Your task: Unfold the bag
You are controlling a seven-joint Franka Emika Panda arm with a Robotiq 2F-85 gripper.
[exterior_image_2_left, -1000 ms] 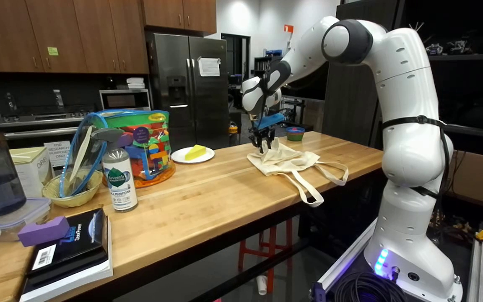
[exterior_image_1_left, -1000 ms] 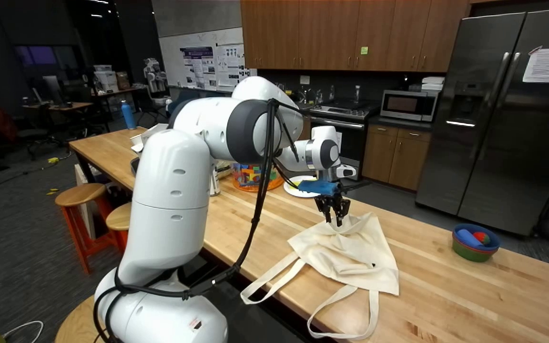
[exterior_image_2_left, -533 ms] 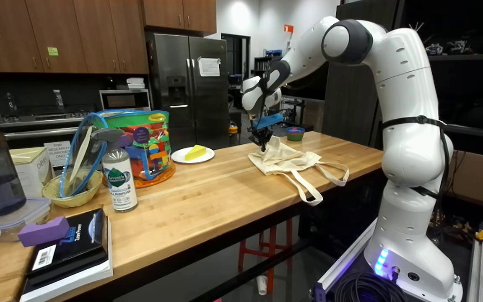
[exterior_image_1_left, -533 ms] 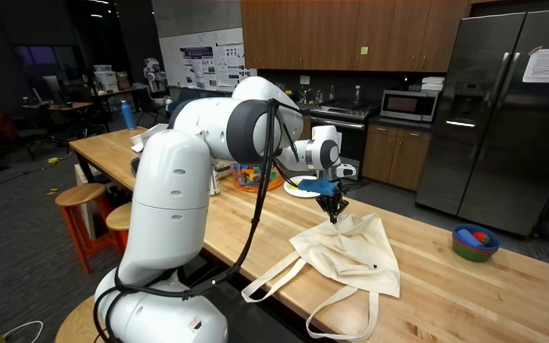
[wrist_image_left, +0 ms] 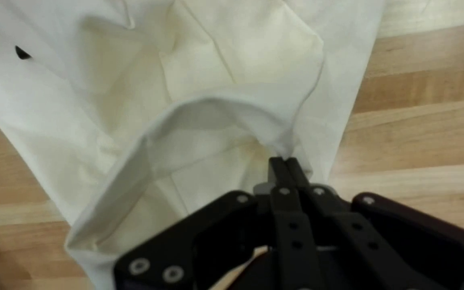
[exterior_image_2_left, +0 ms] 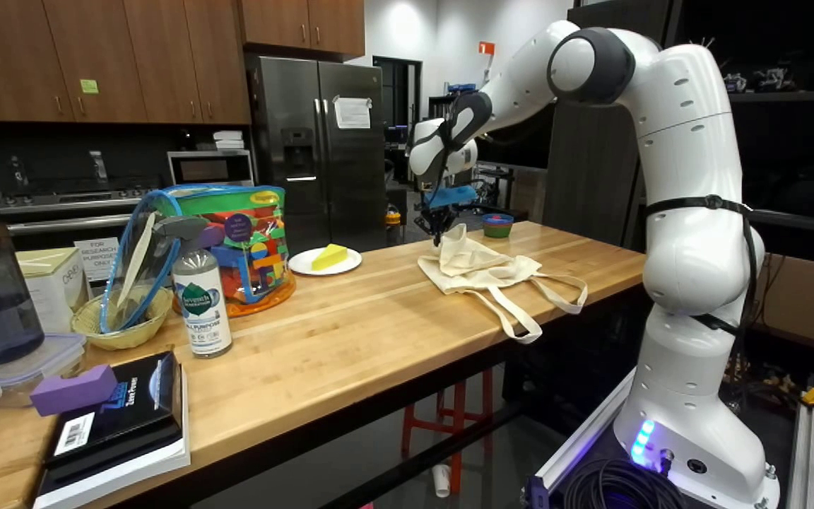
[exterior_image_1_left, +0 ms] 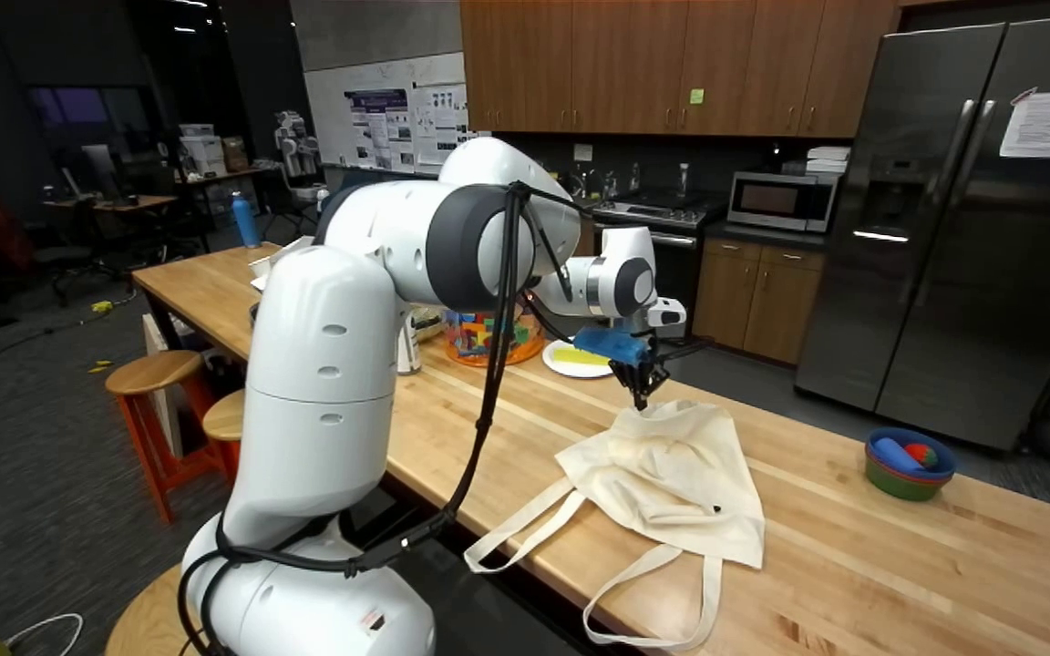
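Note:
The cream canvas bag (exterior_image_1_left: 671, 483) lies wrinkled on the table in both exterior views (exterior_image_2_left: 474, 268). Its strap handles (exterior_image_1_left: 707, 592) trail toward and past the table's edge. My gripper (exterior_image_1_left: 641, 404) is at the bag's far end, with its fingers together. In the wrist view the gripper (wrist_image_left: 285, 159) is shut on a pinched fold of the bag (wrist_image_left: 248, 52). The held cloth is raised a little, and an arched edge opens over another layer beneath. The rest of the bag stays on the table. The bit of cloth between the fingertips is mostly hidden.
A white plate (exterior_image_2_left: 299, 265) with a yellow wedge (exterior_image_2_left: 329, 256) stands on the table (exterior_image_2_left: 350, 339). A bag of toy blocks (exterior_image_2_left: 258, 240), a bottle (exterior_image_2_left: 202, 304) and books (exterior_image_2_left: 124, 424) stand farther along. Stacked bowls (exterior_image_1_left: 910, 474) sit on the bag's other side.
My gripper's fingers were apart at the bag's far end one second ago, then closed on the cloth. The gripper has since risen slightly, lifting that end of the bag.

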